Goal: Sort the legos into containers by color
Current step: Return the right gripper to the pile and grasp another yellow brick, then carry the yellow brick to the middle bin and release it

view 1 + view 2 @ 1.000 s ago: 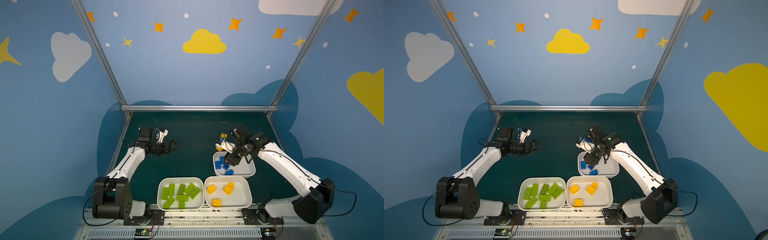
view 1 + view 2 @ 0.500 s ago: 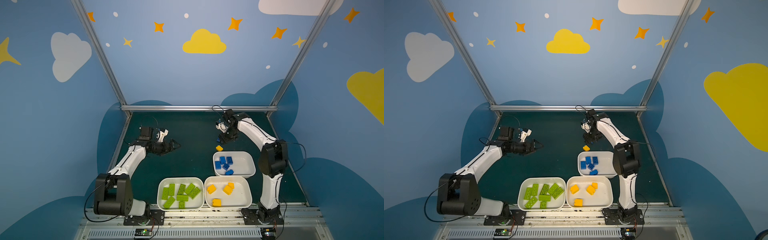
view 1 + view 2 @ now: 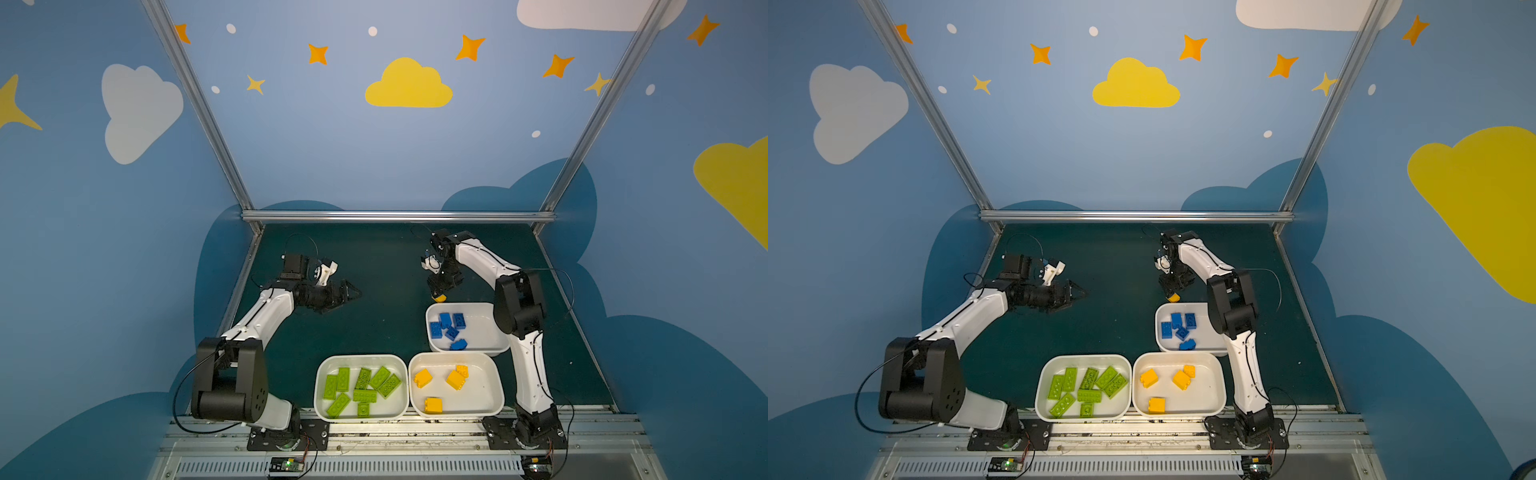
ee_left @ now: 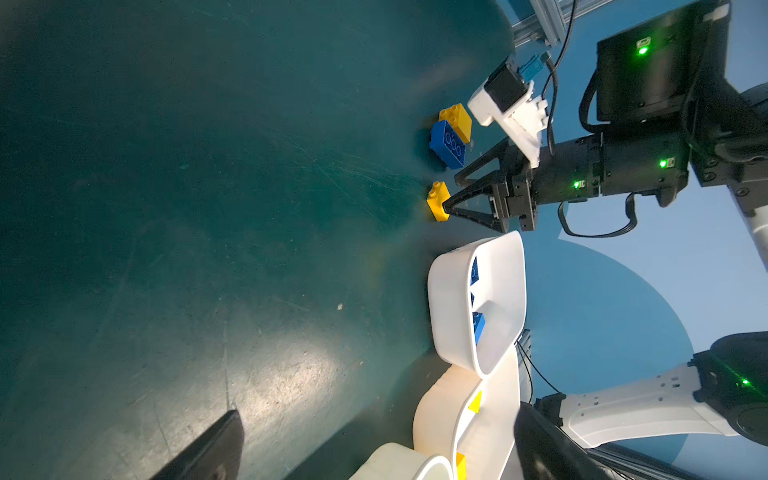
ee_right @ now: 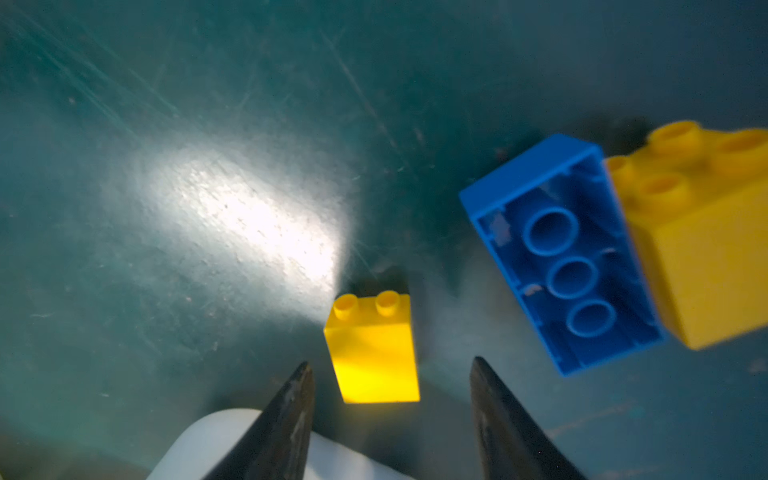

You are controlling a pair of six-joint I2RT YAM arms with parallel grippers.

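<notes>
A small yellow lego (image 5: 372,349) stands on the green mat just beyond the blue tray, also visible as the yellow lego (image 3: 439,297) (image 4: 437,201). My right gripper (image 5: 391,360) (image 3: 436,291) is open; its fingers flank the lego's near end without touching it. Beside it a blue lego (image 5: 561,253) (image 4: 446,143) lies on its side against a second yellow lego (image 5: 706,245) (image 4: 457,120). Three white containers sit in front: green legos in one (image 3: 320,374), yellow in another (image 3: 494,386), blue in the third (image 3: 490,316). My left gripper (image 3: 353,294) (image 3: 1079,293) hovers open and empty at mid-left.
The right arm's elbow (image 3: 517,305) hangs over the blue tray's right end. A metal rail (image 3: 395,216) bounds the mat at the back, with sloped frame posts at both sides. The base rail (image 3: 374,436) runs along the front in front of the trays.
My right gripper has left the space over the blue tray, swung to the far side and come down around the loose yellow lego. Its jaws narrowed slightly. The left arm has hardly moved.
</notes>
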